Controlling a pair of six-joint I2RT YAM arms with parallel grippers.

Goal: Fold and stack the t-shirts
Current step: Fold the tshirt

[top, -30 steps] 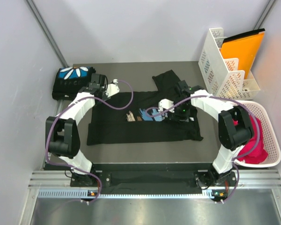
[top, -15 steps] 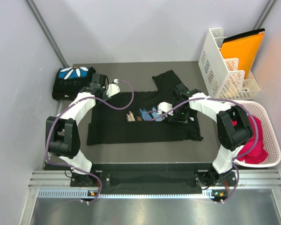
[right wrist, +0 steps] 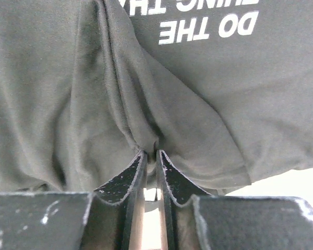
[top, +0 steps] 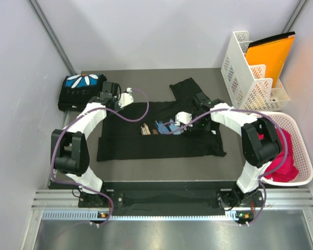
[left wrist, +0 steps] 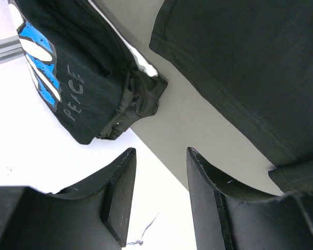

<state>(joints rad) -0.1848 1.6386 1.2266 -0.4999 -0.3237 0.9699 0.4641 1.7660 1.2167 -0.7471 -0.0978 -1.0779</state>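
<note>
One black t-shirt point(top: 156, 140) lies spread across the middle of the table, its print point(top: 164, 126) bunched up; white text shows on it point(right wrist: 208, 31). My right gripper point(top: 194, 126) point(right wrist: 151, 152) is shut on a pinched fold of this shirt near the print. A second t-shirt point(top: 79, 89) point(left wrist: 68, 78), folded with its blue and white petal print on top, sits at the back left corner. Between that folded shirt and the spread shirt's corner point(left wrist: 240, 62), my left gripper point(top: 105, 98) point(left wrist: 159, 151) hangs open with nothing between its fingers.
A white rack holding an orange folder point(top: 253, 67) stands at the back right. A white basket point(top: 297, 130) with red cloth sits at the right edge. Grey walls close in on the left and back.
My right gripper has shut on the spread shirt's fabric and the cloth around the print has bunched up. The left arm has not moved.
</note>
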